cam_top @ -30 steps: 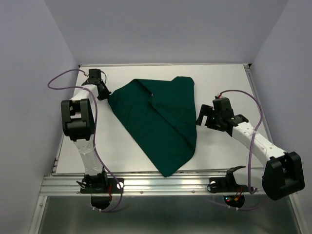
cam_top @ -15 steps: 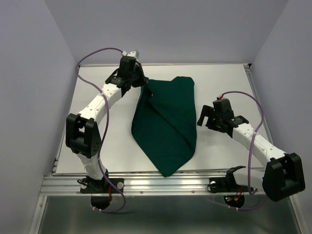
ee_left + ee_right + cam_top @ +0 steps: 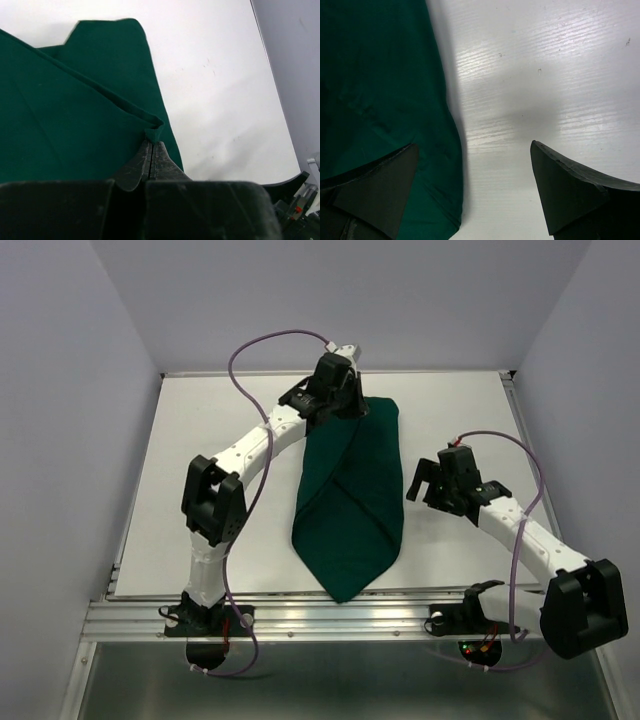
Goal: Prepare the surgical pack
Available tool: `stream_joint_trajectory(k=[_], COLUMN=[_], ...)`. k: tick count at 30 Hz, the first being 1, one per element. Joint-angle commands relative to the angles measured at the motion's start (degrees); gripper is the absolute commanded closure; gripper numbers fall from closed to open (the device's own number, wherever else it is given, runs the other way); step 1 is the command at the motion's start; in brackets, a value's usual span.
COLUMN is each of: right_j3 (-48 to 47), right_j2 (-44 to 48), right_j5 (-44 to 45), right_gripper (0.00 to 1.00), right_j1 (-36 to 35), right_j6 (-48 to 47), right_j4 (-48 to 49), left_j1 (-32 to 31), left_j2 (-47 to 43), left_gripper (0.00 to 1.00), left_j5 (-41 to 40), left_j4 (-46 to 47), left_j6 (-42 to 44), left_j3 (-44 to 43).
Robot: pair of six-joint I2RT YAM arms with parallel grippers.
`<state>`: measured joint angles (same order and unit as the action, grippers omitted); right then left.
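Dark green drape (image 3: 350, 500) in the middle of the table (image 3: 200, 470), folded over itself into a narrow wedge. Its long axis runs far to near: broad end toward the back wall, pointed tip at the near edge. Left gripper (image 3: 151, 144) is clamped on a folded corner of cloth at the broad end. Right gripper (image 3: 473, 146), jaws wide apart and holding nothing, hovers just beside the drape's right edge. Judged progress: wrapping under way, right side flap laid across, left one still being carried over, ends not yet tucked. No tray or instruments show; whether any lie inside cannot be told
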<state>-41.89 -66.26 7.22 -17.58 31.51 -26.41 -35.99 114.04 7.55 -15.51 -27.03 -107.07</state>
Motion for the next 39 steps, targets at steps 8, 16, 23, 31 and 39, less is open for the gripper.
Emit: stream_joint_trajectory(k=[8,16,23,31,39], right_j3=[3.04,4.01,0.67,1.54,3.92], right_j2=[-3.61,-7.12,-8.27,-7.83,-1.78], right_j5=[2.63,2.62,4.55,2.09,3.14], right_gripper=[0.01,0.01,0.02,0.02,0.02], right_j1=[0.36,0.36,0.36,0.88,0.88], right_j6=[2.06,4.0,4.09,6.98,8.4], right_j4=[1.63,4.53,5.5,6.46,3.74], left_j1=[-5.67,-6.81,-6.99,-7.25,-7.52], left_j2=[4.25,8.3,9.62,15.68,19.9], left_gripper=[1.0,1.0,1.0,1.0,1.0], left_j5=[2.91,3.08,2.38,1.59,1.24], left_j4=[0.65,0.3,0.83,1.79,5.22], left_j6=[1.98,-0.13,-1.01,-2.5,-4.18], left_j3=[-9.21,-12.82,-12.55,-17.56,-18.97])
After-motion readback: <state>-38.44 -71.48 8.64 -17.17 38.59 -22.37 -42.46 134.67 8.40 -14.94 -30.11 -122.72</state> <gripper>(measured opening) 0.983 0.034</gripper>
